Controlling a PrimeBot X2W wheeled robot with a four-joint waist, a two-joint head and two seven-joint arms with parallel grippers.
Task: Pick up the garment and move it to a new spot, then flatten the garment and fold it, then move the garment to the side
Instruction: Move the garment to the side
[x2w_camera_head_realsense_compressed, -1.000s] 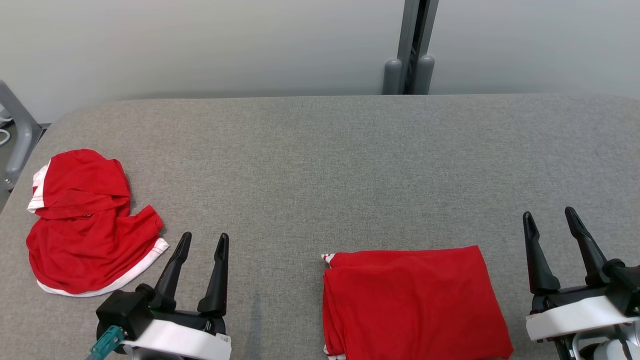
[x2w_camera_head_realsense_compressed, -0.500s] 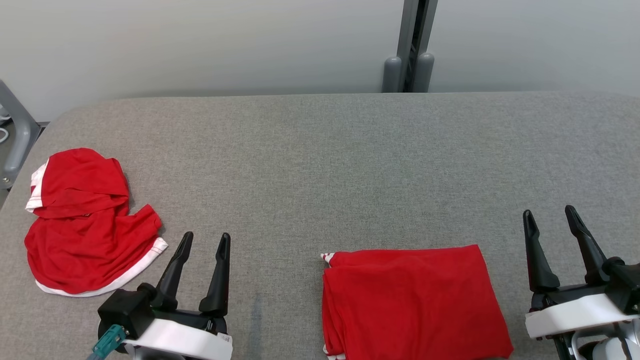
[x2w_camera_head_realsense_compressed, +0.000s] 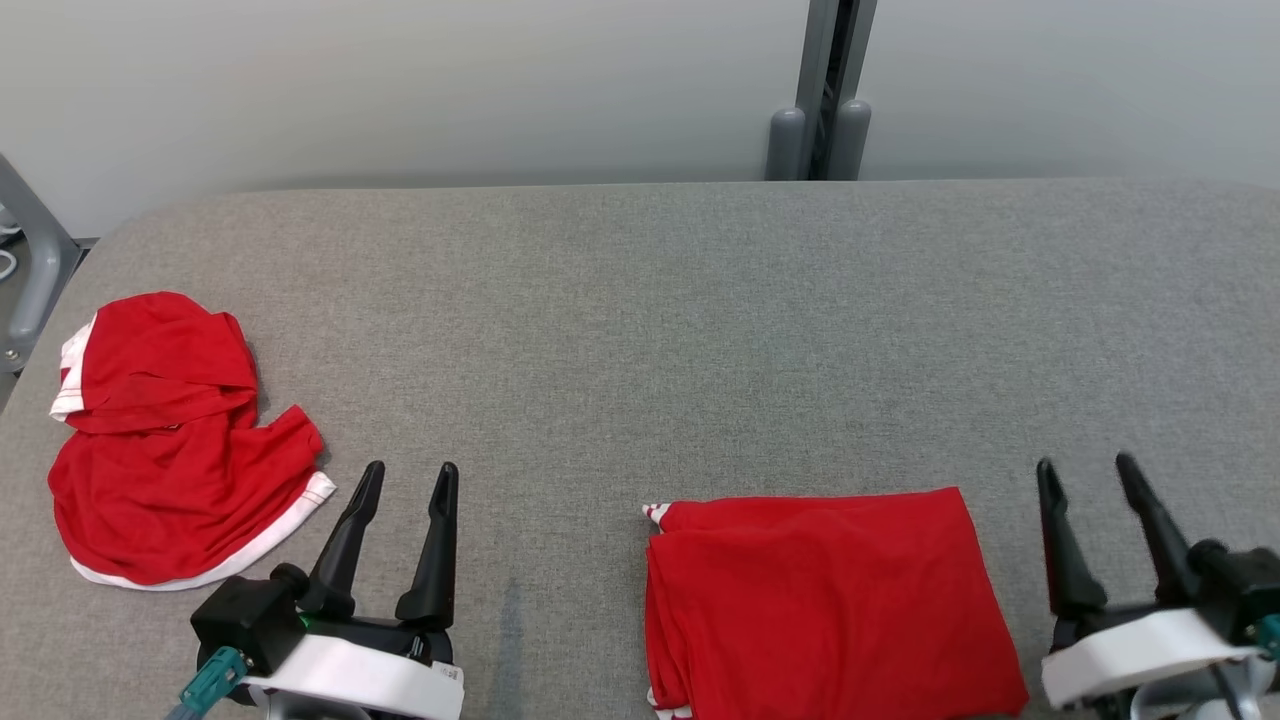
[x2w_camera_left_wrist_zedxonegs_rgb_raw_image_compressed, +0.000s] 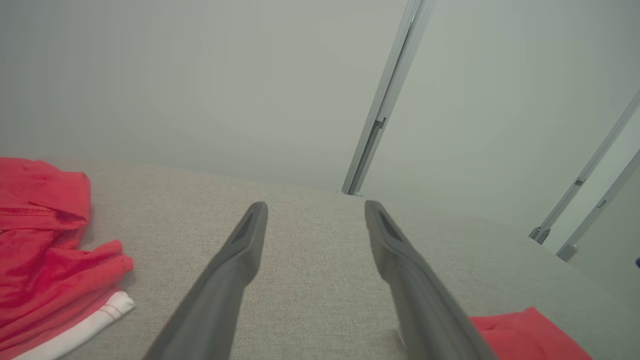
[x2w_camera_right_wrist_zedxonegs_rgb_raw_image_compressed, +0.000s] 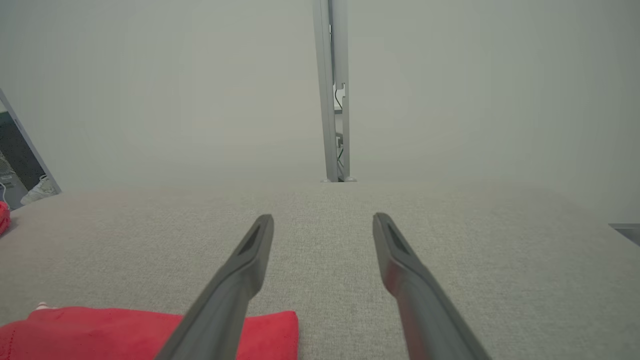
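Note:
A folded red garment (x2w_camera_head_realsense_compressed: 825, 600) lies flat on the grey table (x2w_camera_head_realsense_compressed: 640, 330) near the front edge, right of centre; its corner shows in the left wrist view (x2w_camera_left_wrist_zedxonegs_rgb_raw_image_compressed: 525, 335) and its far edge in the right wrist view (x2w_camera_right_wrist_zedxonegs_rgb_raw_image_compressed: 125, 332). A second red garment with white trim (x2w_camera_head_realsense_compressed: 165, 440) lies crumpled at the table's left end, also in the left wrist view (x2w_camera_left_wrist_zedxonegs_rgb_raw_image_compressed: 45, 250). My left gripper (x2w_camera_head_realsense_compressed: 410, 472) stands open between the two garments, holding nothing. My right gripper (x2w_camera_head_realsense_compressed: 1085, 465) stands open to the right of the folded garment, empty.
A grey wall with a vertical metal post (x2w_camera_head_realsense_compressed: 820, 90) runs behind the table. A grey metal frame (x2w_camera_head_realsense_compressed: 30, 270) stands off the table's left end. Bare grey cloth covers the table's middle and back.
My right gripper has dipped a little. The left gripper and both garments have stayed put; the head view shifted slightly.

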